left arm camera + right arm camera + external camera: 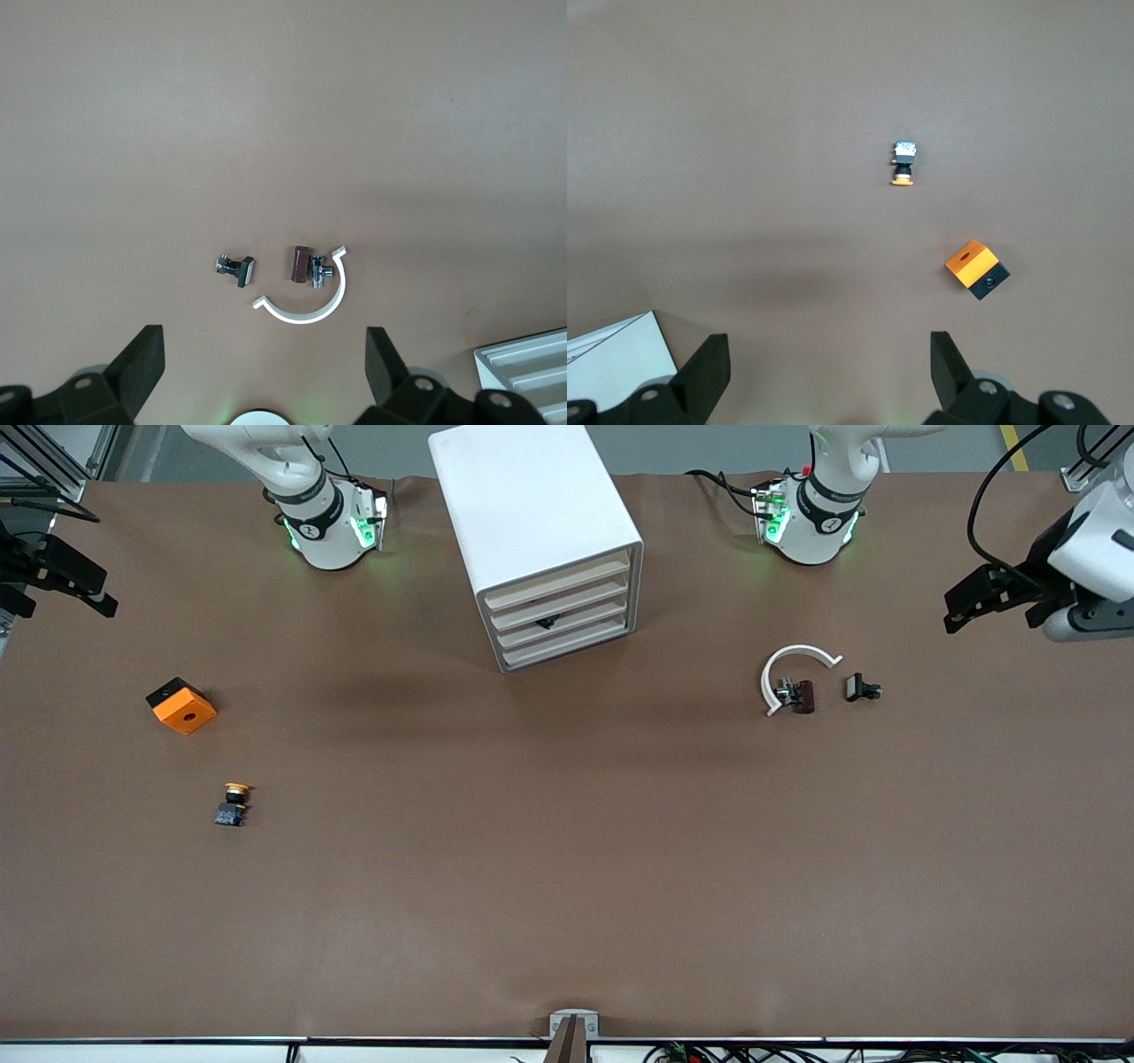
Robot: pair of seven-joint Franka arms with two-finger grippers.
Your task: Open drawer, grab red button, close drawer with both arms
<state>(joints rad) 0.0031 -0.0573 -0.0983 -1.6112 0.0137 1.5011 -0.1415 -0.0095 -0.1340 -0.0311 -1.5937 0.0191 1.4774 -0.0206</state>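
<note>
Matt brown table (567, 868), glossy white cabinet (523, 505)

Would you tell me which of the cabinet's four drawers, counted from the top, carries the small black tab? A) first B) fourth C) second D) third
D: the black tab sits on the third drawer down in the white cabinet, and all four drawers look shut.

A big brown table (567, 868) fills almost the whole view. Its top is flat, smooth and plain. Soft dark shadows lie across its middle. Along the top edge a strip of grey floor (709, 447) shows, with a yellow line (1014, 447) near one corner. Along the bottom edge runs a white rail (151, 1050), with a small metal bracket (573, 1027) at its middle and a bunch of wires (797, 1052) beside it.
</note>
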